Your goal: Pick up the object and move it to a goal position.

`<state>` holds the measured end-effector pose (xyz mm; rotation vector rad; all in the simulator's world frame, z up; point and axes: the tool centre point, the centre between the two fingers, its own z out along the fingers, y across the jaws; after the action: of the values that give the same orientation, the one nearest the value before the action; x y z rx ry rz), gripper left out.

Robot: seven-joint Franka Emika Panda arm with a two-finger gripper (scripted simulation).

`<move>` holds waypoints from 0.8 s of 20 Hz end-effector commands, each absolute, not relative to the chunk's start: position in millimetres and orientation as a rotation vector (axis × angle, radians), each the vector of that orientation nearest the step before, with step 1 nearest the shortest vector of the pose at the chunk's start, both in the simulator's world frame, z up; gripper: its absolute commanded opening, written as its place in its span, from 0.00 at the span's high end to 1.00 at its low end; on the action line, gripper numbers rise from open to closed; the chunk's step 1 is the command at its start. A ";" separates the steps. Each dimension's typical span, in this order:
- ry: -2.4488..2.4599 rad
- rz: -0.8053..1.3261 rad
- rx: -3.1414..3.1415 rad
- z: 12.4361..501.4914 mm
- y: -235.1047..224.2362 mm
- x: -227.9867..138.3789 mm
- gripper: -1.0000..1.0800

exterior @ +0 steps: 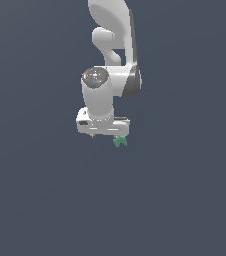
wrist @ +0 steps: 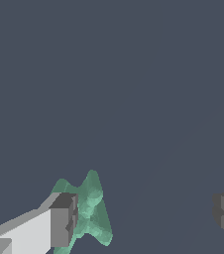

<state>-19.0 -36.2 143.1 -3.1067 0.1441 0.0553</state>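
claw (wrist: 143,218) spread wide, pinching nothing; teal ribbed object (wrist: 90,211) sits right against one finger pad (wrist: 64,221), well apart from the other.

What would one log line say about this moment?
tool: open | object: beside one finger, other finger apart | grasp: not closed | goal: not visible

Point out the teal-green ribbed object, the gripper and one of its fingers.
teal-green ribbed object (wrist: 91,211), wrist view, on its ribbed middle.
gripper (wrist: 146,218), wrist view, midway between the fingertips, which stand wide apart.
fingers (wrist: 63,221), wrist view, on the grey pad beside the object.
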 end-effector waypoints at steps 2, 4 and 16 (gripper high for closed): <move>0.109 0.050 -3.112 140.7 -28.3 -23.9 0.04; 0.077 0.045 -3.116 138.6 -21.6 -28.4 0.04; -0.170 0.006 -3.134 123.8 27.2 -67.4 0.04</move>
<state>-63.3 23.0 125.1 -3.1335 -0.1459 0.0108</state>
